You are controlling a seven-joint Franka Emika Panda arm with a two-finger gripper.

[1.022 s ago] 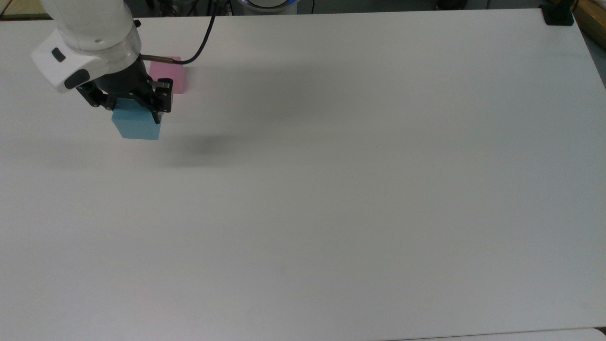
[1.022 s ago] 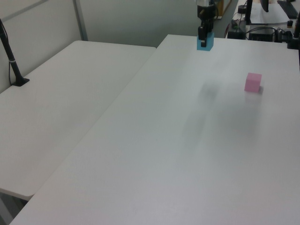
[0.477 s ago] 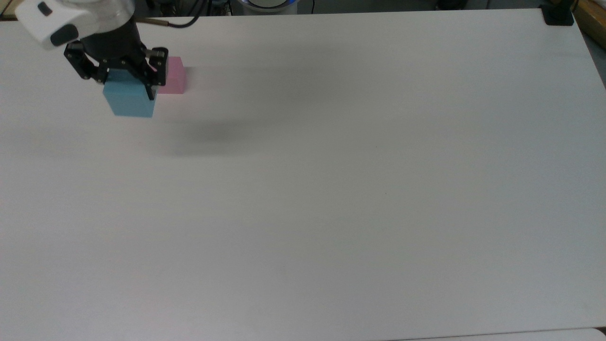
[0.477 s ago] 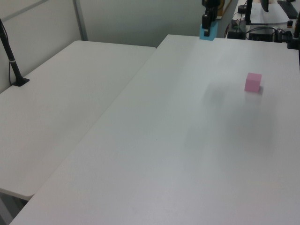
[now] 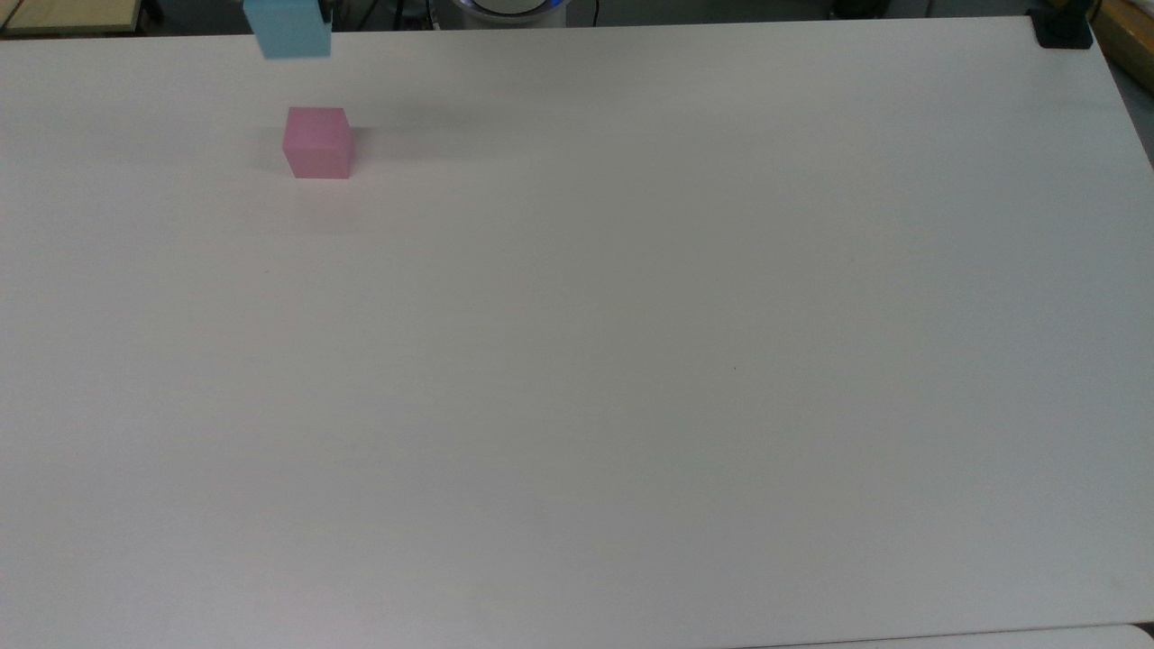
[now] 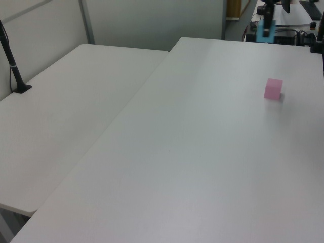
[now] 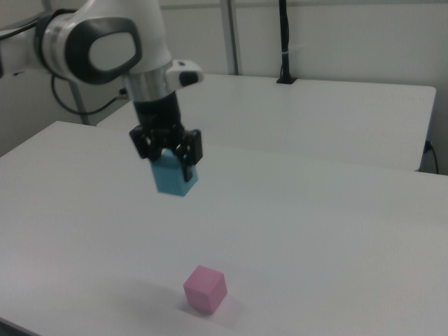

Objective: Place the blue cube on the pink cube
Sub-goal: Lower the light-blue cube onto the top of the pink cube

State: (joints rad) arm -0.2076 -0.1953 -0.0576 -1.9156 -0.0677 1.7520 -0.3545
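Top view: the blue cube (image 5: 288, 29) is showing at the upper edge, above the far rim of the white table (image 5: 631, 361), and the pink cube (image 5: 317, 142) is resting on the table just below it in the frame, slightly toward the top view's right. The two cubes are lying apart, not touching.

Left view: I am holding the blue cube (image 6: 264, 33) in my gripper (image 6: 265, 28) high over the far end of the table (image 6: 192, 152). The pink cube (image 6: 273, 88) is sitting on the table well below the blue one and a little toward the left view's right.

Right view: my gripper (image 7: 169, 159) is pointing straight down, its black fingers (image 7: 189, 155) clamping the blue cube (image 7: 173, 178) on two opposite sides, so the cube is hanging from them in the air, clear of the table (image 7: 315, 231). The pink cube (image 7: 205, 288) is standing on the table well beneath my gripper, offset toward the right view's right and nearer the camera. A second white table (image 7: 336, 112) is standing behind, with a black post (image 7: 285, 40) on it.
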